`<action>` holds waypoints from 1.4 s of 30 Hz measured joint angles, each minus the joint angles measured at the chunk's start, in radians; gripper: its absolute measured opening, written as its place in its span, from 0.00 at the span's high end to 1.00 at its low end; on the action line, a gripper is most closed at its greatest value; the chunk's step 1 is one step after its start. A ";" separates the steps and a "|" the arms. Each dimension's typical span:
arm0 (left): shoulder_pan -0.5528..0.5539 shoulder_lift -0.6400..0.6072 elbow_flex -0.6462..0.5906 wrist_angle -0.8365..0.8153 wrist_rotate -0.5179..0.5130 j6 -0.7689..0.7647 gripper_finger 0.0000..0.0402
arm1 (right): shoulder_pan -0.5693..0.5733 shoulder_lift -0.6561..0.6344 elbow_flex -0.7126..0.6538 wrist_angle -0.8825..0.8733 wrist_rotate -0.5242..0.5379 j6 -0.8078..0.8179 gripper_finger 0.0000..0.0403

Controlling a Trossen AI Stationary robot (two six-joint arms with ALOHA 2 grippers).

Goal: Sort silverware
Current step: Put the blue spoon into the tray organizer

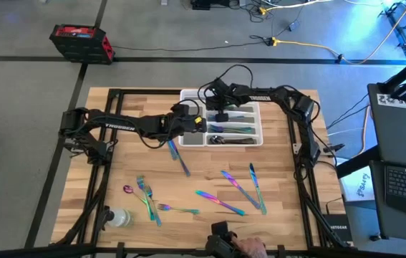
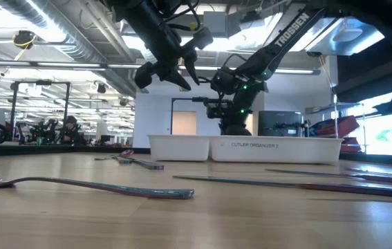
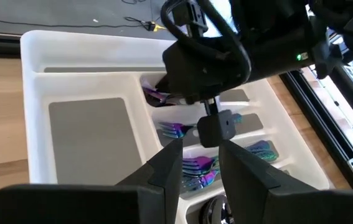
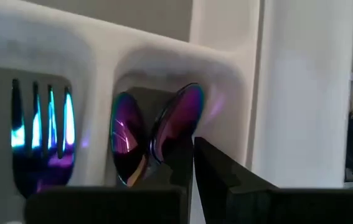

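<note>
The white compartmented tray [image 1: 220, 125] stands at the far middle of the table with forks [image 4: 39, 137] and spoons [image 4: 126, 140] in its slots. My right gripper [image 1: 220, 115] reaches down into the spoon slot, shut on a spoon [image 4: 177, 121]. My left gripper [image 3: 198, 149] hovers open above the tray's left part with nothing between its fingers. More silverware lies flat on the wood: a knife [image 1: 179, 158] in front of the tray, a group at the near left [image 1: 149, 197] and several pieces at the near right [image 1: 235, 188]. My right gripper pinches the spoon just behind its bowl [image 4: 164, 154] between its two shut fingers, which slant down from above into the slot. The bowl stands tilted on edge ahead of the fingertips, next to another spoon's bowl and close to the slot's end wall [image 4: 226, 93].
A clear plastic bottle [image 1: 119, 217] lies at the near left corner. A person's hand [image 1: 249, 247] shows at the near edge. Black frame rails run along the table's left [image 1: 92, 179] and right [image 1: 299, 179] sides. Bare wood lies between the two groups of silverware.
</note>
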 joint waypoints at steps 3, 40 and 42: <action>-0.001 -0.002 0.000 -0.011 0.000 -0.001 0.78 | 0.007 -0.013 0.005 -0.014 0.036 0.026 1.00; 0.093 0.027 -0.153 -0.586 0.115 -0.184 0.56 | 0.415 -1.182 -0.313 -0.368 0.294 0.892 1.00; 0.102 0.036 -0.156 -0.589 0.132 -0.196 0.56 | 0.415 -1.203 -0.354 -0.368 0.289 0.914 1.00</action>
